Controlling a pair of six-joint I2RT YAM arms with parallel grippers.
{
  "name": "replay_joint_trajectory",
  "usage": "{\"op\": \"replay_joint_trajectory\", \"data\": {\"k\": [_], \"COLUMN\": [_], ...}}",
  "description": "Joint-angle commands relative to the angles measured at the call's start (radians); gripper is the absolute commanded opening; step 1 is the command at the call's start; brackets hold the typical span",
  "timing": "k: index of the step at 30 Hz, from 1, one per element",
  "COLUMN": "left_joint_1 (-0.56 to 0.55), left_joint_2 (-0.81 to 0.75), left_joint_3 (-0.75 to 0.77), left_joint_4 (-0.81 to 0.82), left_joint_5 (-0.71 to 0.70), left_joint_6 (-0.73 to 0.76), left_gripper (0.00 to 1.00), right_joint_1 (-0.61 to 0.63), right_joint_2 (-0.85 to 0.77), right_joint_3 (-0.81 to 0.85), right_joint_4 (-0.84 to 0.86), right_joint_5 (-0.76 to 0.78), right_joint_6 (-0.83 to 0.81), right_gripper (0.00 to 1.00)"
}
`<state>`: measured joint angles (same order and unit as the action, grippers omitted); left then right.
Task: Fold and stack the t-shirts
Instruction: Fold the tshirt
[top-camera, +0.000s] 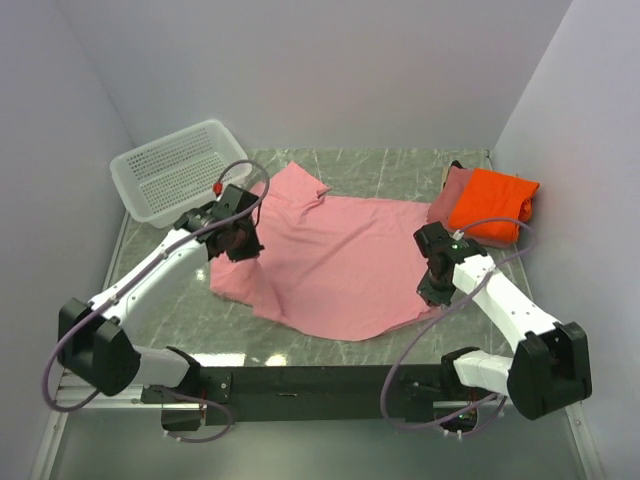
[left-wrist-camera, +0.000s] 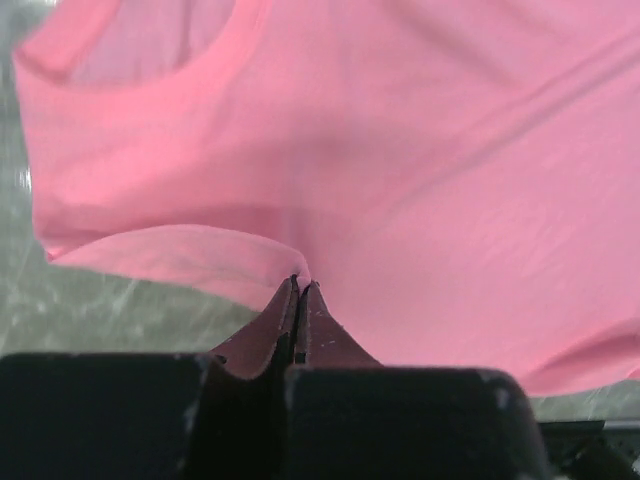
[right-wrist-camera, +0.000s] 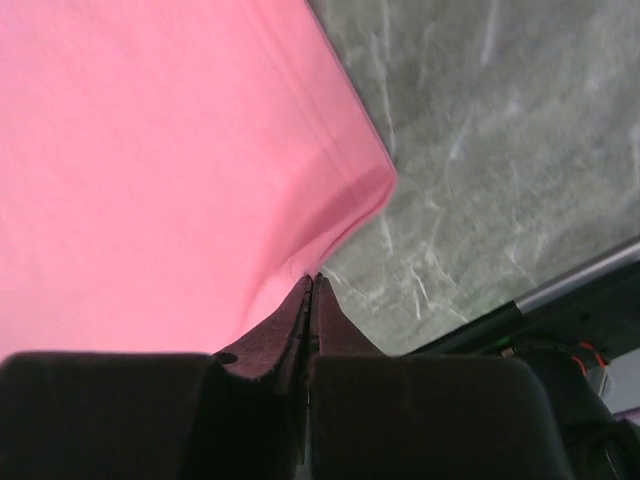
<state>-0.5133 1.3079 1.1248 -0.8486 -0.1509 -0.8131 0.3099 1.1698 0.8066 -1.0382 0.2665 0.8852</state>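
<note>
Held at two edges: the light pink t-shirt, on the counter just right of the basket.
The left tool and right tool each clamp a thin fold; an uneven pull may let the cloth slip out.

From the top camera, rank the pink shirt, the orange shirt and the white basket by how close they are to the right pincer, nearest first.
1. The pink shirt: spread in the middle, its right edge pinched in the shut right pincer.
2. The orange shirt: folded, back right corner, just beyond the pincer.
3. The white basket: back left corner, on the far side of the pink shirt.
</note>
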Motion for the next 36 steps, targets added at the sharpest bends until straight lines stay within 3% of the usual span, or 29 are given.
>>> {"op": "replay_joint_trajectory", "data": {"k": [1,7,16,36], "left_joint_1": [0.036,0.105,0.167,0.211], "left_joint_2": [0.081,0.197,0.249,0.264], "left_joint_3": [0.111,0.211,0.285,0.333], "left_joint_4": [0.077,0.118,0.161,0.132], "left_joint_5": [-0.041,-0.027,-0.015,-0.041], "left_joint_6": [0.137,0.206,0.253,0.235], "left_gripper": [0.0,0.0,0.0,0.0], "right_joint_1": [-0.057,-0.14,-0.189,-0.207], "right_joint_2": [0.05,0.149,0.295,0.298], "right_joint_3": [0.06,0.131,0.243,0.304], "right_joint_4": [0.107,0.165,0.207,0.196], "right_joint_5": [-0.013,-0.026,-0.024,-0.007], "right_joint_6": [-0.097,-0.167,-0.207,-0.213], "right_gripper": [0.0,0.0,0.0,0.0]}}
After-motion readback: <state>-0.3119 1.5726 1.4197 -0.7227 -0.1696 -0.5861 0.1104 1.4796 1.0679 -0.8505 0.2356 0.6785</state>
